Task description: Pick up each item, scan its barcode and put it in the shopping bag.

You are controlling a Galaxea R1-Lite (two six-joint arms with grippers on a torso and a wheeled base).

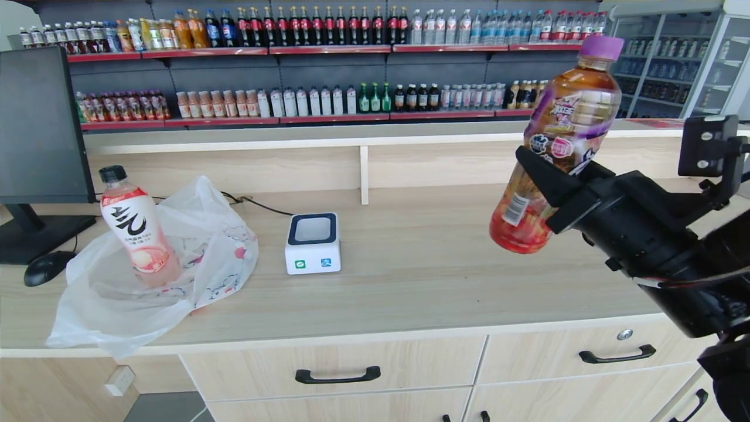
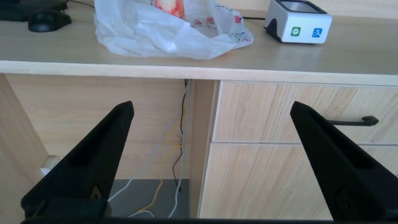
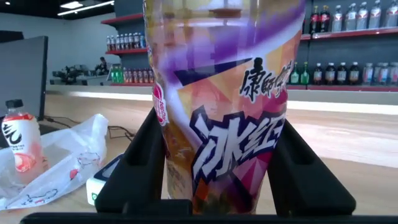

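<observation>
Upper right, right gripper (image 1: 534,189) clamped a purple-capped plastic tea bottle (image 1: 571,111); left gripper (image 2: 211,109) gaped empty; crinkly shopping bag (image 1: 217,258) half-veiled a pink bottle (image 1: 137,228).

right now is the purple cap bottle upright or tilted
Tilted: the purple-cap bottle in the right gripper leans, cap up and toward the robot's right.

At right, a glossy clear plastic purple-capped bottle (image 1: 562,135); at left, a crinkled translucent white plastic bag (image 1: 105,310) on a matt pale wood-grain counter (image 1: 422,275).
</observation>
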